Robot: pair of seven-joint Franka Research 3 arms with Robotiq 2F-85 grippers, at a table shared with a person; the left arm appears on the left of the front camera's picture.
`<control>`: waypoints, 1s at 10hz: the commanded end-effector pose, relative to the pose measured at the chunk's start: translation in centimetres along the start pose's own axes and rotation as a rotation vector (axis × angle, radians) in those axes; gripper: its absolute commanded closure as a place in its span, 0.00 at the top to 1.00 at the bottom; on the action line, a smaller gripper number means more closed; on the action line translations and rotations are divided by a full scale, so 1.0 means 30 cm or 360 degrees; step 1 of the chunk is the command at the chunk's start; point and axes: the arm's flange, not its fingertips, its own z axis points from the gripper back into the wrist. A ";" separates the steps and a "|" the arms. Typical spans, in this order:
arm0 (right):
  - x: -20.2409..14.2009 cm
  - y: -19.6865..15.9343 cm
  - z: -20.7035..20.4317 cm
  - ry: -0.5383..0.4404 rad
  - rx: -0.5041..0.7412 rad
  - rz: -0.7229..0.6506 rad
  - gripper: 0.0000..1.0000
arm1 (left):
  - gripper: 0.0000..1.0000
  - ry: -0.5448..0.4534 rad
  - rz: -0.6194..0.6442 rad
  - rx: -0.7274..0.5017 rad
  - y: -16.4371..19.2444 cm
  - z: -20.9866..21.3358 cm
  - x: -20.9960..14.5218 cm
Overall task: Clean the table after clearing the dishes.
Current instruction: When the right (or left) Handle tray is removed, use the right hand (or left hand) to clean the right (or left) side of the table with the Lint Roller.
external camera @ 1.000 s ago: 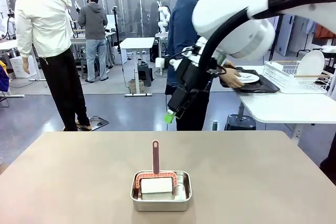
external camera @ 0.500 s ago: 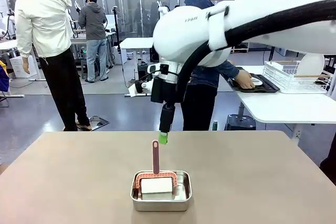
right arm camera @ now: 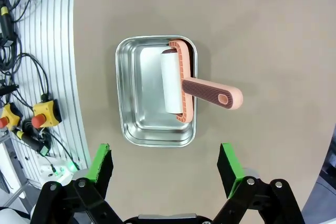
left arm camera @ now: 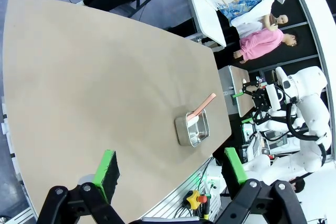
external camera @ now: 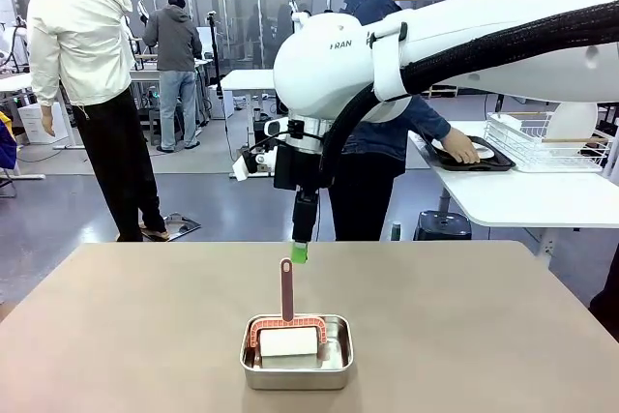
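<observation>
Right arm sank slightly near mid-surface over the last second. The right gripper (external camera: 300, 254) went from slanted to pointing straight down, and barely shifted in the last half second. It hung well above the roller handle (external camera: 286, 287), not touching.

In the right wrist view the fingers (right arm camera: 100, 167) were spread wide with nothing between them. The steel tin (right arm camera: 137, 95) sat ahead of them with the cleaning roller (right arm camera: 170, 81) lying in it. The salmon handle (right arm camera: 211, 92) rose out over the tin's rim.

The left gripper (left arm camera: 170, 174) was high above the surface (left arm camera: 94, 77), also released and empty, with the tin (left arm camera: 185, 136) well off toward one edge.

The surface (external camera: 464, 336) carried the tin (external camera: 250, 360), close to the robot-side edge, about midway along it. The dishes were off it: a person's hand (external camera: 462, 150) rested on a dark tray (external camera: 488, 165) with a white plate (external camera: 481, 153) on the white side table behind.

Judgement: clearing looked done, and the step in hand was fetching the roller.
- Next move: centre over the handle end and come down.
- Check that the closing line runs across the handle, not along it.
- Clench before lifting, or the tin may drag.
</observation>
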 end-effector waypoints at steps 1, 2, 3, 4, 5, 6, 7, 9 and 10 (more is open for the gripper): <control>-0.014 0.031 -0.002 -0.0015 0.0019 -0.0032 1.00 | 1.00 0.0016 0.0019 0.0003 -0.018 0.011 -0.007; -0.014 0.031 -0.002 -0.0015 0.0019 -0.0032 1.00 | 1.00 0.0016 0.0019 0.0003 -0.018 0.011 -0.007; -0.001 -0.001 0.000 -0.0001 0.0001 -0.0002 1.00 | 1.00 0.0016 0.0019 0.0003 -0.018 0.011 -0.007; 0.036 -0.022 -0.015 -0.0004 -0.0028 0.0022 1.00 | 1.00 0.0016 0.0019 0.0003 -0.018 0.011 -0.007; 0.072 -0.043 -0.036 0.0047 -0.0025 0.0052 1.00 | 1.00 0.0016 0.0019 0.0003 -0.018 0.011 -0.007; 0.100 -0.082 -0.056 0.0088 -0.0012 0.0039 1.00 | 1.00 0.0016 0.0019 0.0003 -0.018 0.011 -0.007; 0.116 -0.126 -0.071 0.0082 -0.0042 0.0044 1.00 | 1.00 0.0016 0.0019 0.0003 -0.018 0.011 -0.007; 0.161 -0.210 -0.118 0.0105 -0.0141 0.0068 1.00 | 1.00 0.0016 0.0019 0.0003 -0.018 0.011 -0.007; 0.182 -0.235 -0.145 0.0145 -0.0122 0.0081 1.00 | 1.00 0.0016 0.0019 0.0003 -0.018 0.011 -0.007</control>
